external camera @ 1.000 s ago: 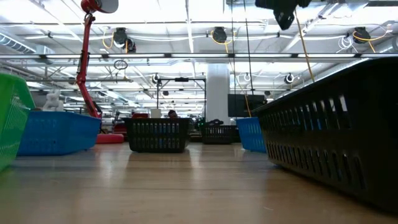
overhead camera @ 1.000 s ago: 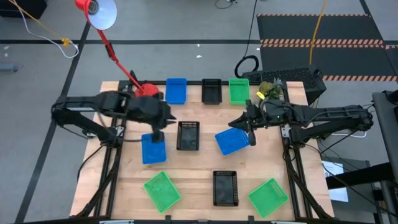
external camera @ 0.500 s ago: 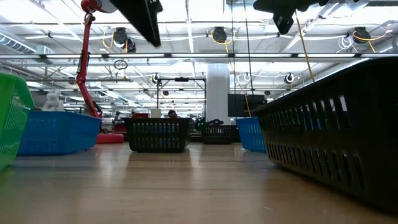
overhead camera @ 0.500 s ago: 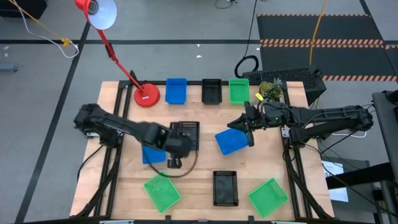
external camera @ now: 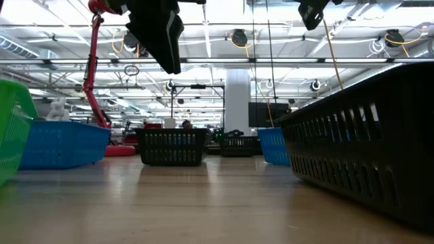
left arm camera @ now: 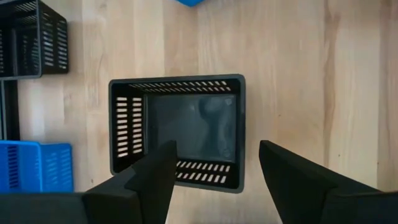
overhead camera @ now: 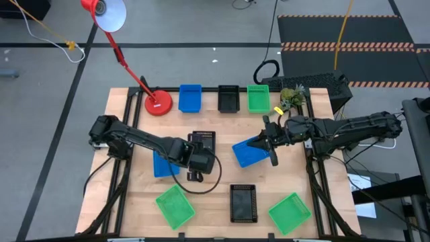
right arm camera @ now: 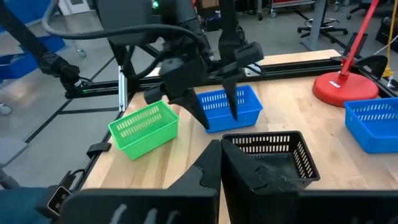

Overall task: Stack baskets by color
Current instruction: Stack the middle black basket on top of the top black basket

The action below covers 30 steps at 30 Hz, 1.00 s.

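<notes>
In the high view the left arm is covering part of the blue basket (overhead camera: 161,165) and the near edge of the black basket (overhead camera: 203,142) mid-worktop. The right pincer (overhead camera: 271,144) is hiding one corner of the tilted blue basket (overhead camera: 250,152). In the low view a green basket (external camera: 9,129) is running off the picture's edge, and another black basket (external camera: 366,146) is too.

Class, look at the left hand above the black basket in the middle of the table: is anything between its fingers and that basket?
Nothing visible. The left hand hangs open directly over the black basket, which is empty, with bare wood around it. The nearest blue basket sits beside it, not over it.
</notes>
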Tool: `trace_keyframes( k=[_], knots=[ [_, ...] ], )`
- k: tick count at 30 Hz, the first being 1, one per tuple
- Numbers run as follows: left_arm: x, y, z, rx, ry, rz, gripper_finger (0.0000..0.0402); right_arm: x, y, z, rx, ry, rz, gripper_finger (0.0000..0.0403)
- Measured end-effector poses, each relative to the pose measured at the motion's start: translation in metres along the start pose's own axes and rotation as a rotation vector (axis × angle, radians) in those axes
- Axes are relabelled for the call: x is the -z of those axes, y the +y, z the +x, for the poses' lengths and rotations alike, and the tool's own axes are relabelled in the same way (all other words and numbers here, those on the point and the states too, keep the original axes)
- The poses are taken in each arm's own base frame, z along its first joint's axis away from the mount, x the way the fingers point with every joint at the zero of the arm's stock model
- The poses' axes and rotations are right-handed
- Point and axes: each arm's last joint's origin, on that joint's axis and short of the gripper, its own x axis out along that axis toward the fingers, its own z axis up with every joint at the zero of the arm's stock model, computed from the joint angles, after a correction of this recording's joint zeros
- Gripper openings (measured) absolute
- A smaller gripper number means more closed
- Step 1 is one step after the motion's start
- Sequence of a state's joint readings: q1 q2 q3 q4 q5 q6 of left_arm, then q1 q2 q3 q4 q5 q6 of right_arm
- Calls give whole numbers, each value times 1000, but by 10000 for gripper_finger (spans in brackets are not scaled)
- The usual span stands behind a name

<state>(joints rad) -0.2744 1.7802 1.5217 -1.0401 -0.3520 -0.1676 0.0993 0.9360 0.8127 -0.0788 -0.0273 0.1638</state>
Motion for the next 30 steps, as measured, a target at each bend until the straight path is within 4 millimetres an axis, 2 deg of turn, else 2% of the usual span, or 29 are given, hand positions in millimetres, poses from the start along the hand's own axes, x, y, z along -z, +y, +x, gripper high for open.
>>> trace_keyframes(
  k=[8, 14, 23, 26, 30],
  knots=[
    [12, -4, 22, -45, 25, 14, 232, 1, 3, 0, -15, 5, -20, 0],
    [17, -15, 40, 86, -19, 37, 232, 1, 3, 0, -14, 6, -23, 0],
    [35, -21, 68, 93, -24, -1, 230, 1, 3, 0, -10, 5, -40, 0],
    [37, -22, 74, 93, -54, 1, 206, 1, 3, 0, -10, 5, -49, 0],
    [43, -20, 81, 88, -43, 21, 146, 1, 3, 0, -10, 5, -50, 0]
  ],
)
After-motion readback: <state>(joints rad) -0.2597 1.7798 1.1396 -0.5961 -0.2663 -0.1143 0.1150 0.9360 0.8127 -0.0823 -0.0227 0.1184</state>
